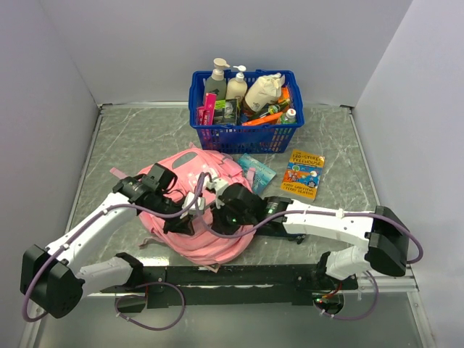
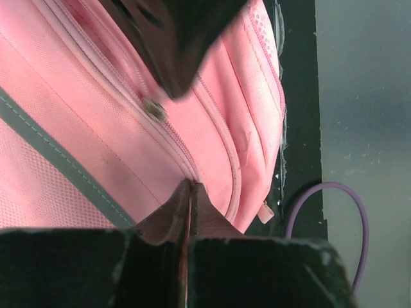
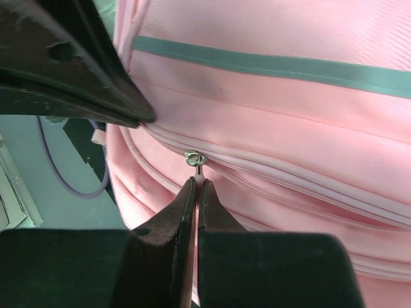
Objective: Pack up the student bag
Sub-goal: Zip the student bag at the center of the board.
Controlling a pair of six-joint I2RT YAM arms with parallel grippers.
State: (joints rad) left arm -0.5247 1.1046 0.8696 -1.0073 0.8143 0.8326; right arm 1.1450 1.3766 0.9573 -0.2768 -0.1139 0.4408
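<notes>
One pink student bag point(image 1: 206, 245) lies flat at the near middle of the table point(image 1: 116, 145), with two grippers on it. The right gripper point(image 3: 196, 184) is closed on the single zip pull point(image 3: 199, 168). The left gripper point(image 2: 191, 190) is closed too, its tips against the bag's fabric beside the zip. Just right of the bag lie one blue pencil case point(image 1: 255, 172) and one book point(image 1: 304, 175). One blue basket point(image 1: 239, 138) of bottles stands on the far side.

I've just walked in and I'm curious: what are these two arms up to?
Both arms are bent over the pink student bag. The right gripper is shut on a zipper pull; the left gripper is shut at the bag's zip seam, apparently pinching fabric. The blue basket and a book sit behind it.
</notes>
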